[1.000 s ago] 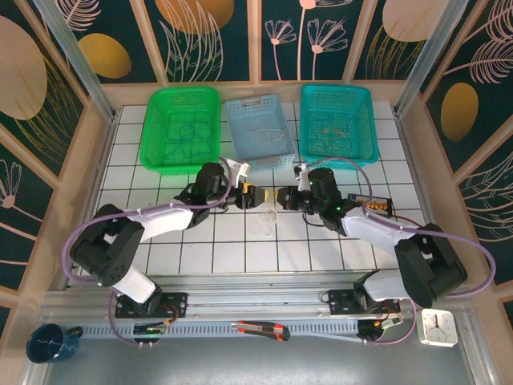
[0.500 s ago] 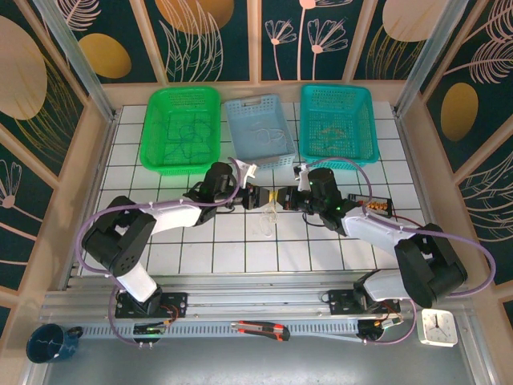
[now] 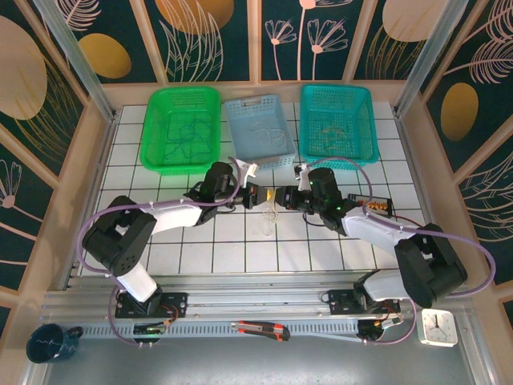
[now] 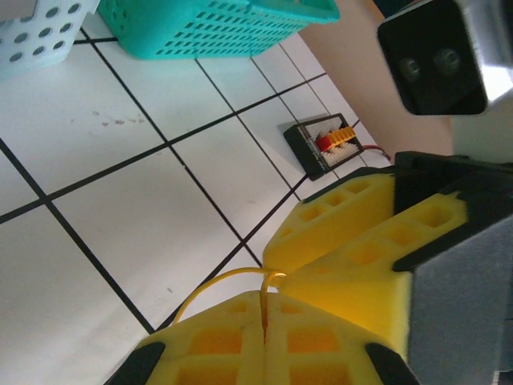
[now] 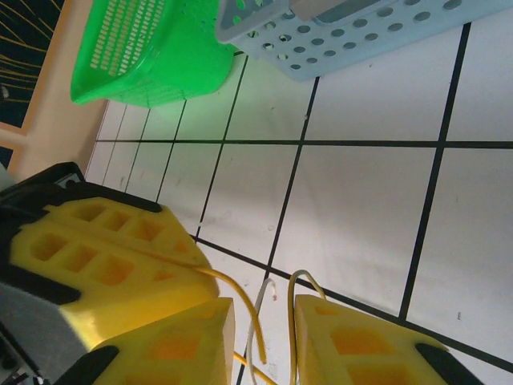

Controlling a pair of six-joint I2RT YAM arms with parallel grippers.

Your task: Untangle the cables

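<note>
Left wrist: my left gripper (image 4: 264,317) clamps the yellow cable (image 4: 218,280). My right gripper (image 5: 264,321), slightly open, straddles loose cables (image 5: 250,341). Mid-separation; next I should probably draw the yellow one free.

The top camera looks down from above and behind both arms. Each wrist camera sits close behind its own fingers, left gripper (image 3: 259,196) and right gripper (image 3: 280,197) facing each other. All three share the tiled table (image 3: 240,241) beneath the fingertips.

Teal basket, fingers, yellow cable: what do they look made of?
The teal basket looks like glossy moulded plastic, its wall slotted. The fingers seem matte yellow plastic, perhaps printed, with square recesses. The yellow cable is likely wire in smooth plastic insulation; it curves tightly.
</note>
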